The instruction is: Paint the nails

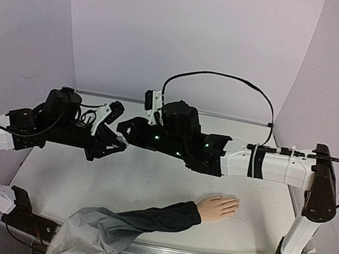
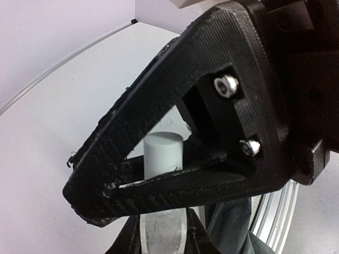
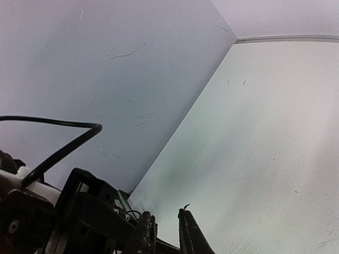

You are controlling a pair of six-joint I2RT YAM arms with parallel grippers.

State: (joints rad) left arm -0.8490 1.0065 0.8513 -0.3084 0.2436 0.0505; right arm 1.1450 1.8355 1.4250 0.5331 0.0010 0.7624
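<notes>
Cap removal over the table (image 1: 147, 188)
Left jaws clamp the clear bottle (image 2: 161, 233); right jaws stand open beside its white cap (image 2: 163, 151), presumably to unscrew it.

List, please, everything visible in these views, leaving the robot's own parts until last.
mannequin hand: one, pale peach, flat on the table, front right
sleeve: one, dark navy, on its forearm
cloth: one, grey, front edge by the sleeve
bottle: one, clear, held up mid-table
cap: one, white, atop the bottle
table: one, white, beneath everything
cable: one, black, looping over the right arm
left end effector: one, black, shut on the bottle
right end effector: one, black, open, beside the cap
</notes>
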